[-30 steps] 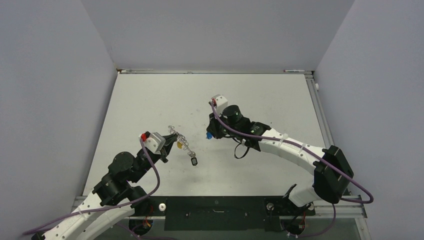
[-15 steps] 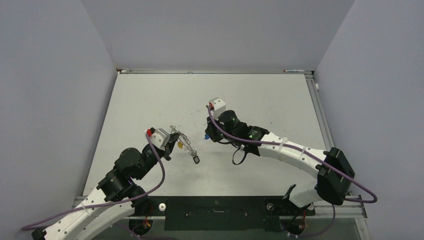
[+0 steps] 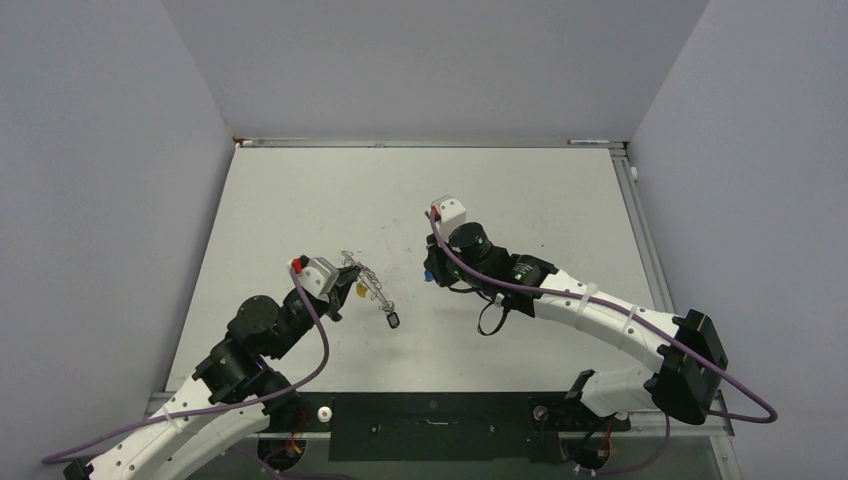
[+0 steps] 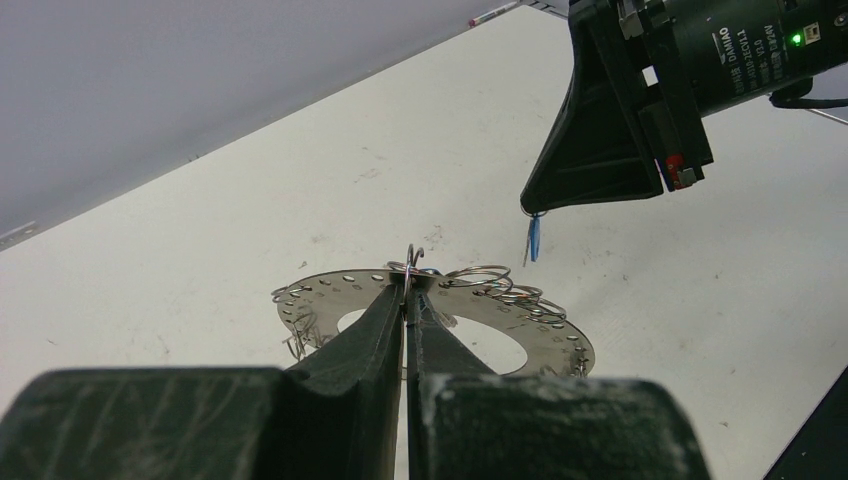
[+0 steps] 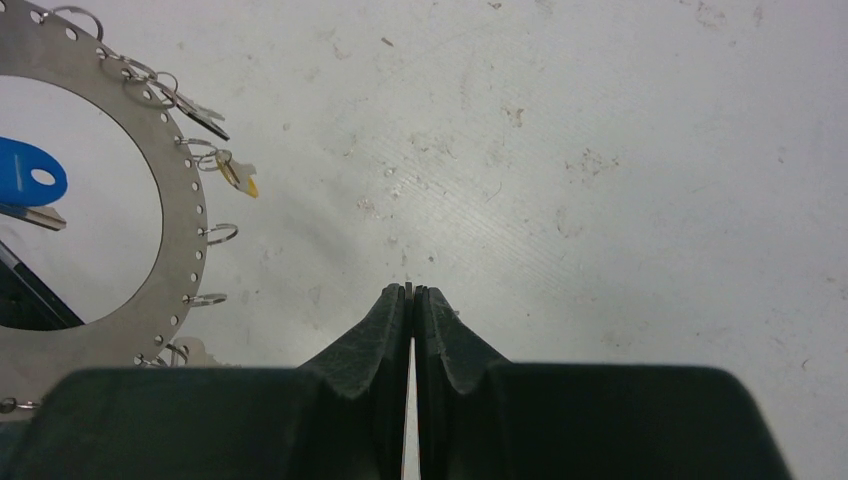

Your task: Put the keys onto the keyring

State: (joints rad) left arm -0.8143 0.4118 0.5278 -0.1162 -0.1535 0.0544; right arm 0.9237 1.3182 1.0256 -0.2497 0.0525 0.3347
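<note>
Over the pale surface (image 3: 520,190), holds the keyring (image 4: 545,335) by its edge in the clamped left hand (image 4: 407,292). Pinches a blue key (image 4: 533,238) in the closed right hand (image 4: 531,206), near the ring, unthreaded. Shows a yellow key (image 5: 243,180) and others already hanging.

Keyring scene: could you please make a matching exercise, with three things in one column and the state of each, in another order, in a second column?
Things:
1 keyring
2 blue key
3 yellow key

States:
a hangs from the right end effector
b attached at the keyring's edge
c pinched by the left end effector

Pairs: 1-c, 2-a, 3-b
</note>
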